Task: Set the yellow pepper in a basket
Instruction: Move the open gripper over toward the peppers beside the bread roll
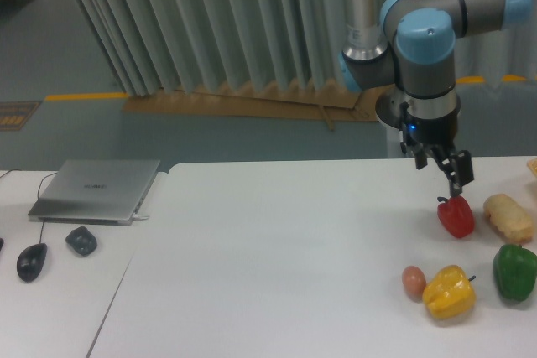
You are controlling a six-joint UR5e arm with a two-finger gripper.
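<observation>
The yellow pepper (449,293) is glossy and lumpy and lies on the white table (277,249) near the front right, its dark stem pointing right. My gripper (442,172) hangs well behind and above it, high over the table. Its fingers are spread and hold nothing. No basket shows clearly; only a tan sliver (532,167) sits at the right edge of the view.
A green pepper (514,271) lies right of the yellow one and a small brown egg-like thing (414,282) touches its left side. A tan bread-like roll (508,217) lies right of the red pepper. A laptop (96,190), a mouse (32,261) and a dark small object (81,241) are on the left table.
</observation>
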